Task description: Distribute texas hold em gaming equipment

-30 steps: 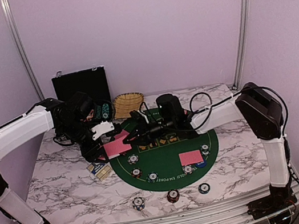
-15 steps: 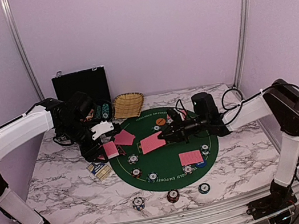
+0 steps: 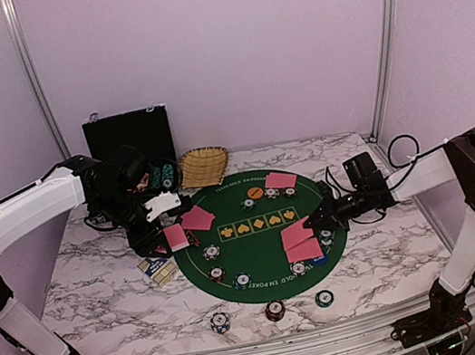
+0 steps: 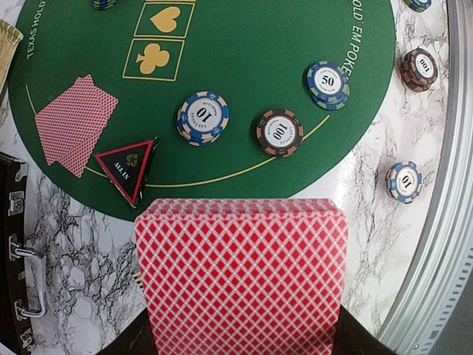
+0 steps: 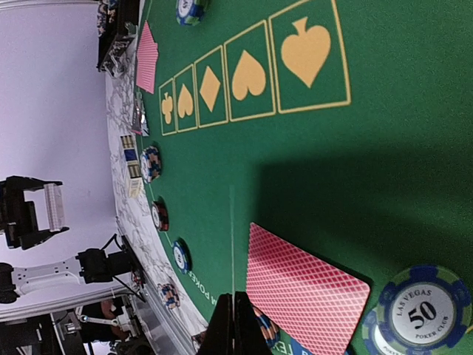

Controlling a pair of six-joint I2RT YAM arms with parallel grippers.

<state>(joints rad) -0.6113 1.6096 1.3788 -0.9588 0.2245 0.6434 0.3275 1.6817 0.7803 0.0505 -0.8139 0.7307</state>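
My left gripper [image 3: 170,235] is shut on a deck of pink-red-backed cards [image 4: 240,274] and holds it over the left rim of the green mat [image 3: 257,238]. My right gripper [image 3: 314,222] is shut on one card [image 3: 295,233], edge-on in its wrist view [image 5: 231,244], just above a card [image 5: 303,296] lying at the mat's near right. More cards lie at the left [image 3: 197,219] and at the far side [image 3: 280,180]. A black-red triangle [image 4: 129,166] sits by the left cards. Several striped chips lie on the mat [image 4: 202,117], [image 5: 421,310]. An orange disc [image 3: 255,192] lies at the far side.
A black case [image 3: 128,137] and a straw basket [image 3: 204,165] stand at the back left. Three chips [image 3: 275,310] lie on the marble in front of the mat. A small striped box [image 3: 157,269] lies left of the mat.
My right gripper has carried one card from beside the left gripper's deck across the mat to its near right, and the arm has drawn back. The left arm has not moved.
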